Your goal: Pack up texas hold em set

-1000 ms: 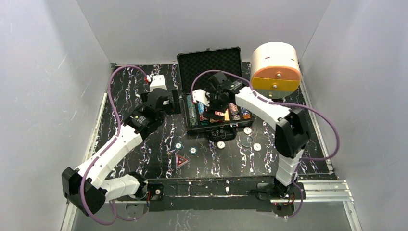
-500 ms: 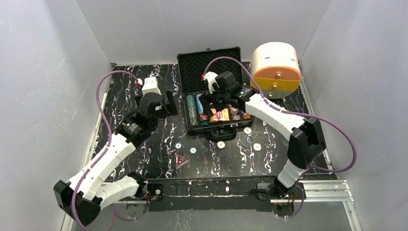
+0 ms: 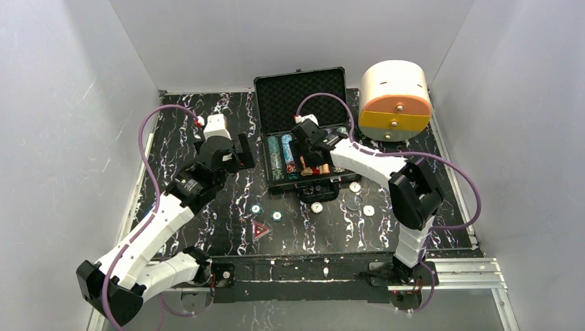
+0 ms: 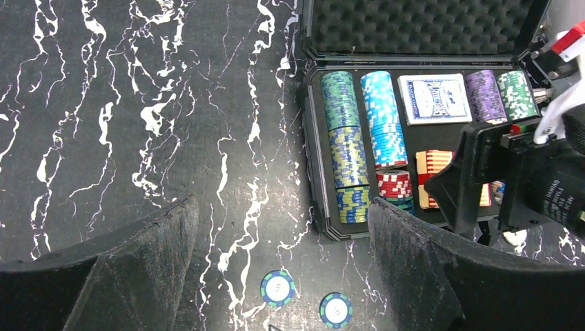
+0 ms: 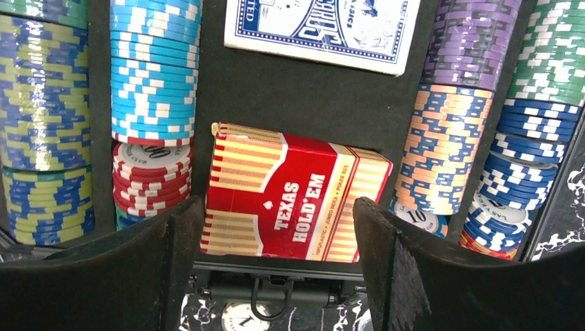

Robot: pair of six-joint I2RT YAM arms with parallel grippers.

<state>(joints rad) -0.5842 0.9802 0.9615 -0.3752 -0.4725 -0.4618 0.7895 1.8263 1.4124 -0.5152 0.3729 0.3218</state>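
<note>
Top external: white-and-orange box [image 3: 395,96] (far right) sits beside the open briefcase [image 3: 276,96].

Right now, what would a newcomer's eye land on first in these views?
The open black briefcase at the far middle of the table, its rows of multicoloured poker chips flanking a red Texas Hold'em deck that lies askew in front of a blue deck. Next, the big white-and-orange cylindrical box at the far right corner. Loose chips, round buttons and a red triangle lie scattered before the case.
</note>
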